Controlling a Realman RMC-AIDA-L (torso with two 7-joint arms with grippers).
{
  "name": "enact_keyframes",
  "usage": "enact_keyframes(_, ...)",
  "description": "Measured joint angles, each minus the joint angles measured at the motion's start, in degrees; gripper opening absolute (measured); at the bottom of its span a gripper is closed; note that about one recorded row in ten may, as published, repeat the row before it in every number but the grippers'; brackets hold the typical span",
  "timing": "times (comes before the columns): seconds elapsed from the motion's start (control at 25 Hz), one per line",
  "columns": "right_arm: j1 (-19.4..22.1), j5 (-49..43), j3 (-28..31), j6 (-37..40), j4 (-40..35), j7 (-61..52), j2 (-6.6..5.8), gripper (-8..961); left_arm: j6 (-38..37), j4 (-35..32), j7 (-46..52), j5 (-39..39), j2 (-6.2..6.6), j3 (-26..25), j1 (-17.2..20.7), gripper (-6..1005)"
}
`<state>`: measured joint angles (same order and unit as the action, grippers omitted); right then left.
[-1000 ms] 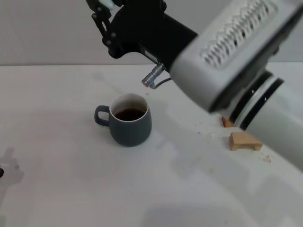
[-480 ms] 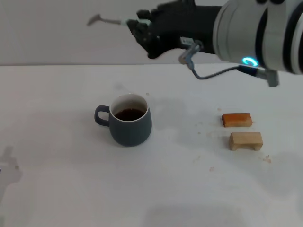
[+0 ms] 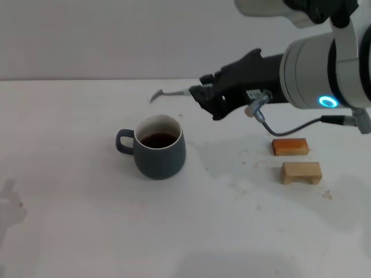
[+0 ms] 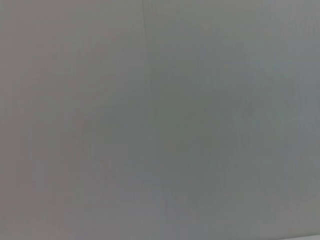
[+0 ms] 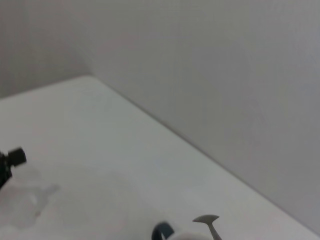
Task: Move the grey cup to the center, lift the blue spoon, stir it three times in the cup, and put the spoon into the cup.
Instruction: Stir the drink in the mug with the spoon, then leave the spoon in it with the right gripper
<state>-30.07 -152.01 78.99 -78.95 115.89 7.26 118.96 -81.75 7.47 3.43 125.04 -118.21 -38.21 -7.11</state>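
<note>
The grey cup [image 3: 159, 147] stands on the white table left of centre, handle to the left, with dark brown liquid inside. My right gripper [image 3: 203, 94] is shut on the blue spoon [image 3: 171, 92] and holds it level in the air, above and behind the cup's rim. The spoon's silver bowl [image 3: 154, 97] points left. In the right wrist view the spoon's bowl [image 5: 207, 220] and a sliver of the cup's handle [image 5: 161, 231] show at the bottom edge. The left gripper is out of the head view; a dark part of the left arm [image 5: 10, 161] shows far off.
An orange block [image 3: 288, 146] and a light wooden block [image 3: 301, 172] lie on the table at the right, under my right arm. The left wrist view shows only a plain grey wall [image 4: 160, 120].
My right arm has come down and drawn back to the right with the spoon. The spoon has dropped from high above the table to just above and behind the cup.
</note>
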Motion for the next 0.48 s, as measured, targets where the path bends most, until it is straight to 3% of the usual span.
enact_keyframes(0.48, 2.31, -2.13, -0.82, -0.35, -2.11, -0.17, 0.13, 161, 0.12, 0.00, 0.00, -0.11, 0.00, -0.02, -0.01, -2)
